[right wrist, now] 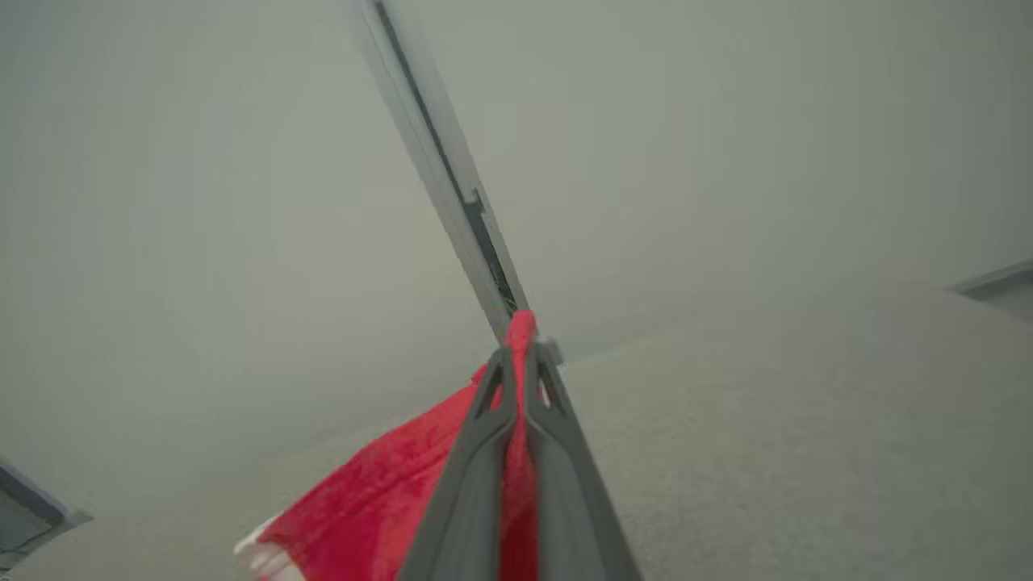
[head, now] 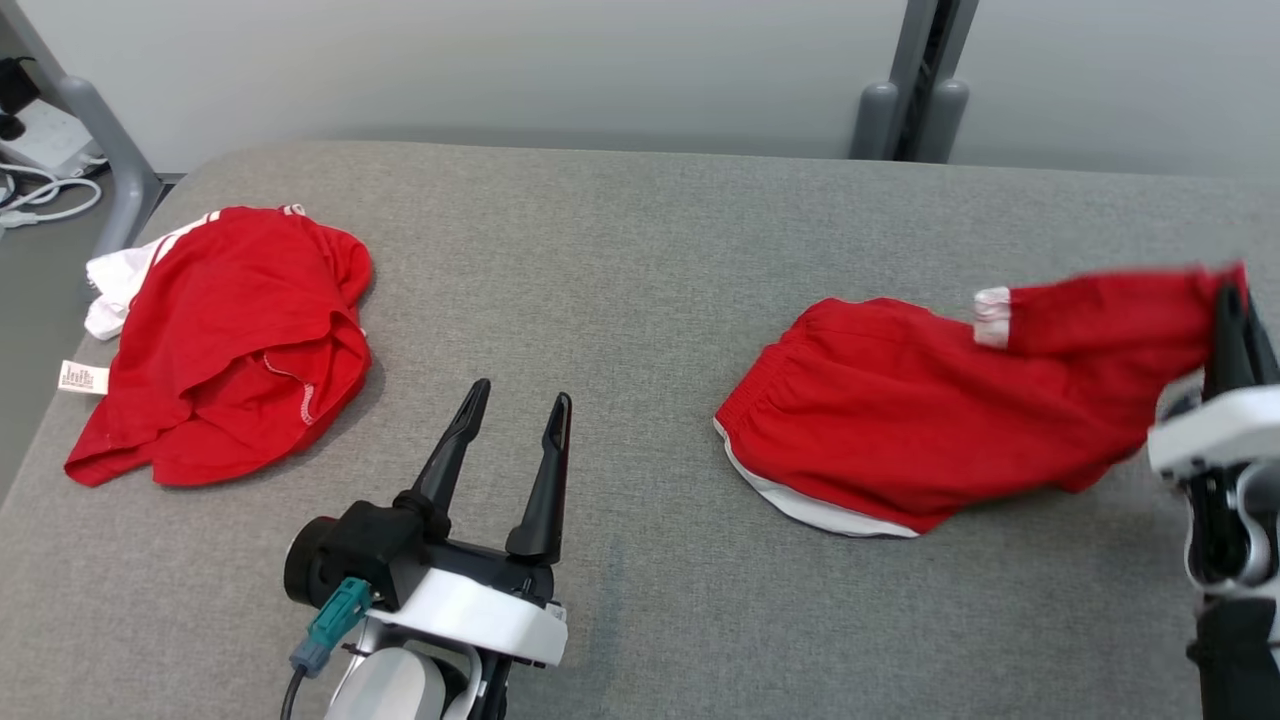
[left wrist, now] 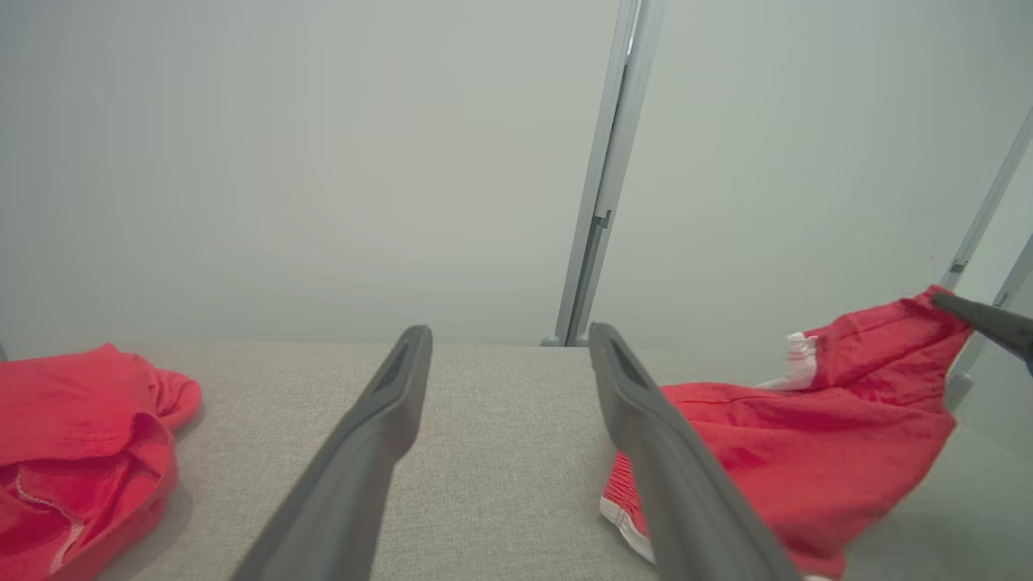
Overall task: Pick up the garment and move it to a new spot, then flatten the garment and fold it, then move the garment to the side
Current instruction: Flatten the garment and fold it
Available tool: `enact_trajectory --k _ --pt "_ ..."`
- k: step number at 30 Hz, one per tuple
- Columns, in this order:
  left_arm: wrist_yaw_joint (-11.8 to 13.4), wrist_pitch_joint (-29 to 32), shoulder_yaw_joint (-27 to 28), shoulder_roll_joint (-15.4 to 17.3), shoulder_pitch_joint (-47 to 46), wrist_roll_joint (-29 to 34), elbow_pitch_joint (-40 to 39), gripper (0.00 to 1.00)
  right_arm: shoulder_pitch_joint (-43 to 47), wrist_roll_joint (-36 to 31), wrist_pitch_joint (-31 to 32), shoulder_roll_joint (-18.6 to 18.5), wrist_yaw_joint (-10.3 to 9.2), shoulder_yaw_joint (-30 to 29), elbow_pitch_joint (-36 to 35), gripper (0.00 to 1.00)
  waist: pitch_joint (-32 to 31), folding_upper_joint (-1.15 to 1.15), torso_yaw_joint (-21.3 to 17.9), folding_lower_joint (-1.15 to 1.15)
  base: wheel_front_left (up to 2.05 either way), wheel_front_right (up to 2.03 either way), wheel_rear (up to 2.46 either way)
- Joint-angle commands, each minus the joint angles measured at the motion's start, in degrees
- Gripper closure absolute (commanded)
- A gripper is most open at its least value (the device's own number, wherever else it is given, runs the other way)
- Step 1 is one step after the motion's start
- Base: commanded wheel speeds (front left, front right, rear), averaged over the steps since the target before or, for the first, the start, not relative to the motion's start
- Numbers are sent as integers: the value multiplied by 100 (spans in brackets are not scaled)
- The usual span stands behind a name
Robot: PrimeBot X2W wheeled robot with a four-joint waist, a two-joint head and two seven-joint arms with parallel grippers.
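The right tool (head: 1235,310) is pressed together on a pinch of the red garment (head: 900,420), holding that corner raised off the grey bench (head: 620,260) at the right side, while the rest of the cloth, with its white-trimmed edge, lies on the surface. In the right wrist view, red fabric shows squeezed between the fingers (right wrist: 484,452). The left tool (head: 520,395) is spread wide above the bench's middle, holding and touching nothing, between that garment and a second red garment (head: 230,340) crumpled at the left.

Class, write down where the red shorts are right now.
In the head view the shorts lie on the right of the table, one corner lifted in the shut right gripper.
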Motion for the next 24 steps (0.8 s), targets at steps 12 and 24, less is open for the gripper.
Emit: enact_trajectory --k 12,24 --pt "-108 -3 164 20 -52 166 39 0 42 -782 -113 186 -1 -779 776 0 -54 0 -565 0 0 0 0" --pt "-42 -3 293 20 -135 84 17 0 1215 -83 -364 184 -2 1771 -1413 0 -160 0 -1174 0 0 0 0"
